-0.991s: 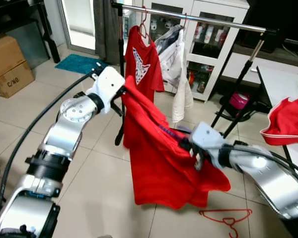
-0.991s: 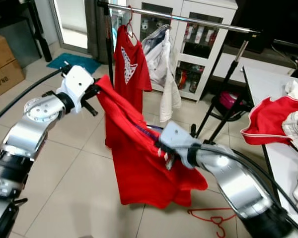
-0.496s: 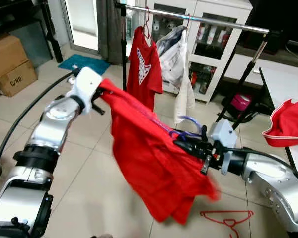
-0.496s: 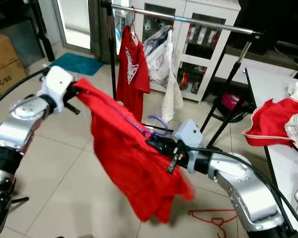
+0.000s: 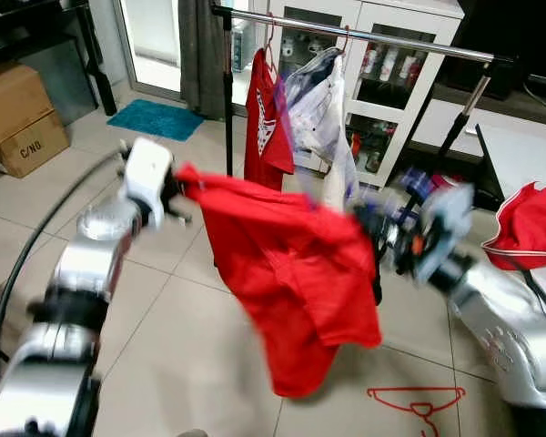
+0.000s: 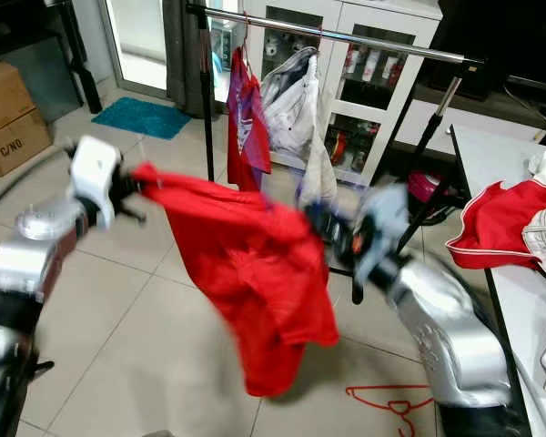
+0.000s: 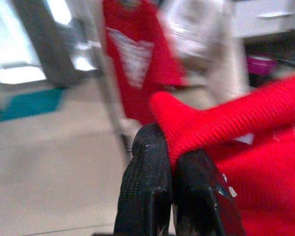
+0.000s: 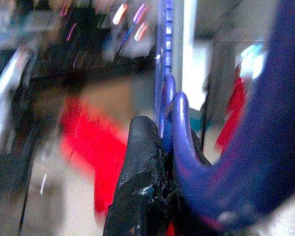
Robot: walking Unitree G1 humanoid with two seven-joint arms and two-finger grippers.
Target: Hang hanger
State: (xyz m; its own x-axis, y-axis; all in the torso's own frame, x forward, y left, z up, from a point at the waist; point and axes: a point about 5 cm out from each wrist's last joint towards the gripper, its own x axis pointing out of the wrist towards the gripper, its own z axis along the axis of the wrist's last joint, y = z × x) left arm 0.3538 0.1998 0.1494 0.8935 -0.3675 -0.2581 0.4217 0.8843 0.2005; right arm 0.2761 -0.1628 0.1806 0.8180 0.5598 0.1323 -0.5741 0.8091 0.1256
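Red shirt [image 5: 296, 264] spans mid-frame, off the purple hanger [image 8: 177, 128]; left gripper [image 7: 169, 162] jaws pinch its shoulder, right gripper [image 8: 155, 162] jaws clamp the hanger below the clothes rail [image 5: 364, 35].

— What is the left gripper [image 7: 168, 162] holding?
— Its fingers are pinching a fold of the red shirt [image 7: 246, 147]; another red shirt [image 7: 137, 64] is hanging blurred beyond, beside a pale garment [image 7: 206, 54].

Three red shirts: one held up [image 5: 296, 273], one on the rail [image 5: 271, 127], one on the bench [image 5: 528, 228]; several white garments [image 5: 323, 118]; two cardboard boxes [image 5: 14, 118]; one red hanger on floor [image 5: 419, 401].
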